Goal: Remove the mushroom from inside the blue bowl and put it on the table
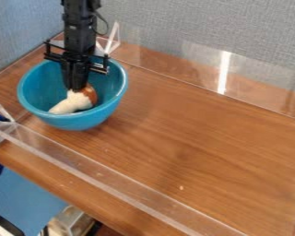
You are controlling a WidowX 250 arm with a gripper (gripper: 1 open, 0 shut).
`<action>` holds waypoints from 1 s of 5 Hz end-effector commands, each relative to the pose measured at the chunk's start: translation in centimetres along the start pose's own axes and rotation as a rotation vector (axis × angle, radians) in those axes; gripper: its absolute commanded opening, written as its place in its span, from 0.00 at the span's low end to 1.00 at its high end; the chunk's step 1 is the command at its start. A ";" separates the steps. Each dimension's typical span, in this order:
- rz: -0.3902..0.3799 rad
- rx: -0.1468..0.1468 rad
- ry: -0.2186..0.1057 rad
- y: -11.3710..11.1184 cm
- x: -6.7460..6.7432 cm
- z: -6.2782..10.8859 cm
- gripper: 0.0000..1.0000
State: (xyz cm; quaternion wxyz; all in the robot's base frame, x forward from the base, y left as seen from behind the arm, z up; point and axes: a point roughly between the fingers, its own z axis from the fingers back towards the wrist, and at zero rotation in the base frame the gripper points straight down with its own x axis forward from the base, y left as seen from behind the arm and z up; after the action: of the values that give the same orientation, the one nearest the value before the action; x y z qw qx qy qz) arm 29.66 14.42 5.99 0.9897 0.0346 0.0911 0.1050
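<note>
Gripping mushroom [74,101] by its reddish-brown cap end, pincer [75,84] closed narrow around it, inside blue bowl [108,107]. Bowl resting on wood-grain worktop [194,147], near clear low wall [125,189].

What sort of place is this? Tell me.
Probably a robot test bench: a robot arm reaches into a bowl on a wooden table edged with clear walls.
</note>
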 end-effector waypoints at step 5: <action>0.020 0.033 -0.137 0.1 0.1 5.5 0.00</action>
State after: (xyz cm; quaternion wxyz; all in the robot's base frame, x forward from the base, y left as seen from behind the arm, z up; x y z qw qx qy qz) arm 29.77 14.18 8.01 0.9897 0.0430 0.0765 0.1132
